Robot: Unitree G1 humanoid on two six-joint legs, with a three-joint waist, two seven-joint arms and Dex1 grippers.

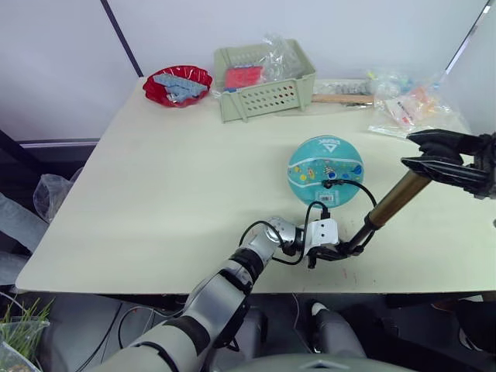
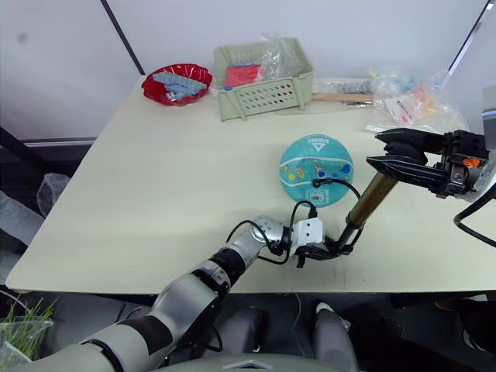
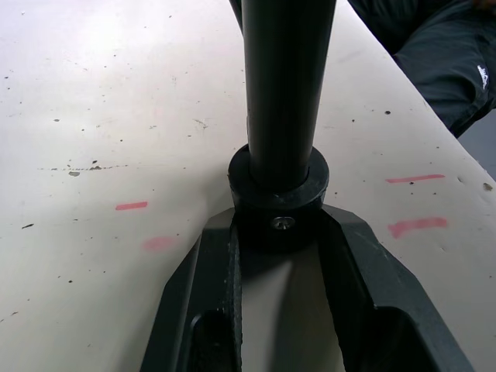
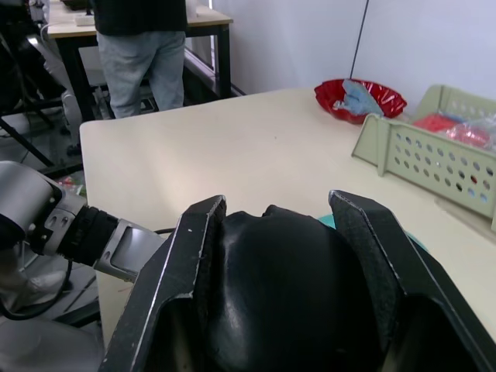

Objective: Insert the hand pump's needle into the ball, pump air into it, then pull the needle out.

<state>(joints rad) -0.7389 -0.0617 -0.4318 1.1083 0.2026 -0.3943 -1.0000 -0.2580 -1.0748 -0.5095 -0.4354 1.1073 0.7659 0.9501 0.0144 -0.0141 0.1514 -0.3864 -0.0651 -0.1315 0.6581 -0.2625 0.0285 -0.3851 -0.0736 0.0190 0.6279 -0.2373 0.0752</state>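
The slim bronze-gold hand pump point(image 1: 397, 198) slants at the teal printed ball's point(image 1: 325, 169) four o'clock — left gripper point(image 1: 335, 251) clamps its bottom cap, right gripper point(image 1: 425, 160) grips its black handle. Its thin black hose point(image 1: 350, 186) loops onto the ball.

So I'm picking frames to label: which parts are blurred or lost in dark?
Left wrist view: the hand pump is a near-black silhouette. Right wrist view: its end cap between the right gripper fingers lacks detail; the person behind is soft.
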